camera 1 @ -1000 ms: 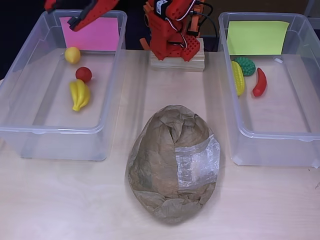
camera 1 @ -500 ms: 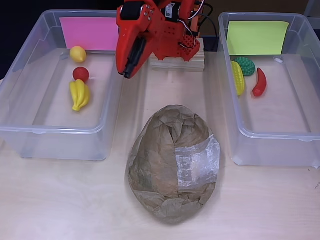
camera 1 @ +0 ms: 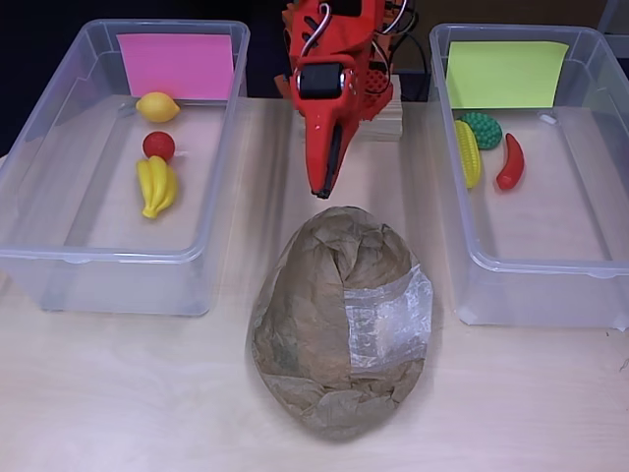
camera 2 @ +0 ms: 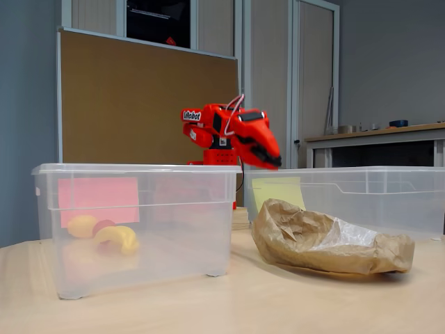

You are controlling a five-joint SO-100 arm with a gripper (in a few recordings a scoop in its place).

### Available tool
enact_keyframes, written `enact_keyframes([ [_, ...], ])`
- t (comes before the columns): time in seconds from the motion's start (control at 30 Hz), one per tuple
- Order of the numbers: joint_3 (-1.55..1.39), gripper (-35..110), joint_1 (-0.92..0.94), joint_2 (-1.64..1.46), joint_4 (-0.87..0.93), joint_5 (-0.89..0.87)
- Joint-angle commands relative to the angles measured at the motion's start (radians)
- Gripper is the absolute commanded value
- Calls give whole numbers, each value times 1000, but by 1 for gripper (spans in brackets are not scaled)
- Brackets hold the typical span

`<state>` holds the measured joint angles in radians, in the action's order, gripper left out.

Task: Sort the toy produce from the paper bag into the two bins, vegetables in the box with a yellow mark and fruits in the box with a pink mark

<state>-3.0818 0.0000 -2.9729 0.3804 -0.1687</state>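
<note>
1. The claw [camera 1: 321, 182] is now pointing down over the bare strip of bench [camera 1: 147, 393] between the two bins, its tip just short of the bag's [camera 1: 339, 320] far end; the side view puts the claw [camera 2: 268, 161] well above the bag [camera 2: 327, 240]. Its jaws are looking pressed together and are carrying nothing.
2. Half a second ago the arm was hanging at the inner edge of the pink bin [camera 1: 44, 206]; a second ago it was reaching over that bin's pink mark [camera 1: 177, 65]. So it is swinging back from the fruit side to the centre.
3. The lemon [camera 1: 157, 106] is lying a little farther right and nearer the pink mark than a second ago; the red ball [camera 1: 159, 146] is also sitting slightly left of where it was. The banana [camera 1: 155, 185] is not changing place.
4. The yellow bin [camera 1: 590, 265] is holding corn [camera 1: 468, 152], a green knobbly piece [camera 1: 483, 129] and a chilli [camera 1: 510, 162], all unmoved.
5. My reading: a fruit drop is finished, and the claw is going back to its rest pose by the arm's base. Whether any produce is left inside, I cannot tell, since the bag is hiding its contents.
</note>
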Motion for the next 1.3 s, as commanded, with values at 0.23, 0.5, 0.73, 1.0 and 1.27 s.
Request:
enact_keyframes([
  [0.23,-60,3,-83,-152,135,-2],
  [0.5,-60,0,-104,-288,403,-46],
  [0.73,-60,0,-133,-350,566,-26],
  [1.0,-60,0,-152,-350,650,89],
  [1.27,-60,0,-167,-350,833,184],
])
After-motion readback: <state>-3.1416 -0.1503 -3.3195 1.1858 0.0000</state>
